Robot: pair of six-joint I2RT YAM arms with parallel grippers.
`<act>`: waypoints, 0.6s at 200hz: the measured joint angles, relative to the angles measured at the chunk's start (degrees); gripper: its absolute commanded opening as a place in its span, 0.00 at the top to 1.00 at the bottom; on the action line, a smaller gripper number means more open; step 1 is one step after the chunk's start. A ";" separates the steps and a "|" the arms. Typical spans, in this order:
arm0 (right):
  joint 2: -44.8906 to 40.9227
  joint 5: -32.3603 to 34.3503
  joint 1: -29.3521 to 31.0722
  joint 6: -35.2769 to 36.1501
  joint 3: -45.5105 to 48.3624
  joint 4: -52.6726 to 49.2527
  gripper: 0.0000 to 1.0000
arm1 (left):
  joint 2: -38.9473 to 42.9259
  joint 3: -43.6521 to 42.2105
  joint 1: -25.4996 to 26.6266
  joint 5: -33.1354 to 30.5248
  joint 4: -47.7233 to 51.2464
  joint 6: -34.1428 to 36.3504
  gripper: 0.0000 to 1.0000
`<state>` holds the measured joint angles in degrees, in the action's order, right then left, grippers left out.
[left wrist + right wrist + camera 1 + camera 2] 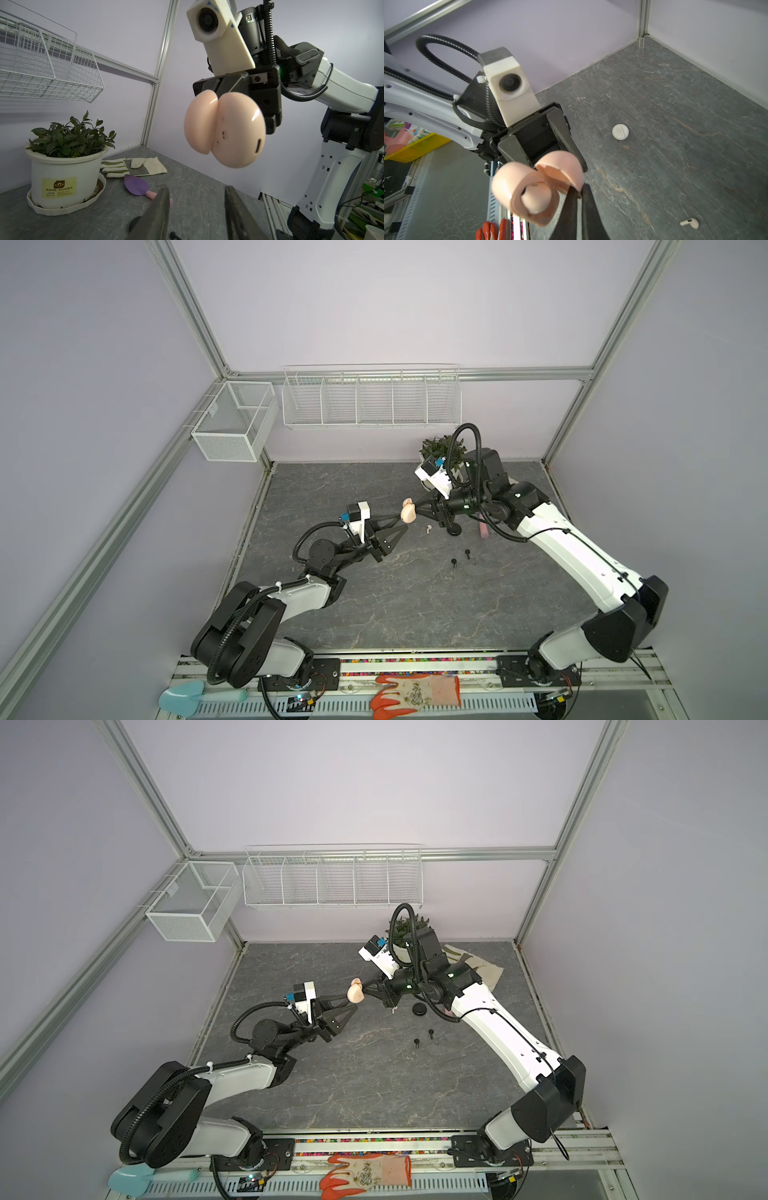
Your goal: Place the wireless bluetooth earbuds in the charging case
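Peach case [225,128]; yellow pot label [59,187], Chinese characters.

Soft even light; glare on pink case [226,133]; edges bend; foreground seemingly blurred.

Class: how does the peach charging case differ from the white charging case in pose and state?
The peach charging case hangs open in the right gripper, off the table; the white charging case lies shut and flat on the table. Both are rounded, smooth shells.
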<state>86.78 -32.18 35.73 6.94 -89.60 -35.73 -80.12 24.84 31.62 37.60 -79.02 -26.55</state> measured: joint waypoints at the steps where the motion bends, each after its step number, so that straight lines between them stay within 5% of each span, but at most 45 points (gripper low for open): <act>1: 0.00 0.17 0.07 0.02 -0.02 -0.09 0.93 | 0.04 -0.04 0.00 0.00 -0.02 0.11 0.56; 54: 0.00 10.21 1.73 2.36 -1.81 -6.01 0.93 | 3.78 -2.47 0.00 1.42 4.04 5.09 0.53; 120: 0.13 14.29 3.17 3.54 -2.56 -8.00 0.93 | 5.77 1.20 0.00 2.40 11.61 9.90 0.48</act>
<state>86.91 -17.89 38.89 10.48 -92.16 -43.72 -74.35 26.04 31.62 40.01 -67.42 -16.64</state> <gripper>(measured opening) 0.074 0.510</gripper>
